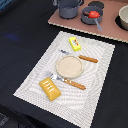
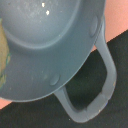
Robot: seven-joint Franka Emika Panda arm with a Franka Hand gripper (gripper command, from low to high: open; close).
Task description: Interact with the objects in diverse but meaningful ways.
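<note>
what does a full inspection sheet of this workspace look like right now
surface: white placemat on a dark tabletop, pinkish board at the back
job's things: orange ridged block and yellow box on the placemat; dark grey pot on the board, its handle close in the wrist view; red tomato in a dark pan
clutter: round tan plate mid-placemat, fork and knife either side of it, pale bowl at the exterior view's right edge
grippers: a fingertip at the wrist view's left edge
cables: nothing seen
surroundings: a blue slatted thing and grey things seen beyond the dark table
</note>
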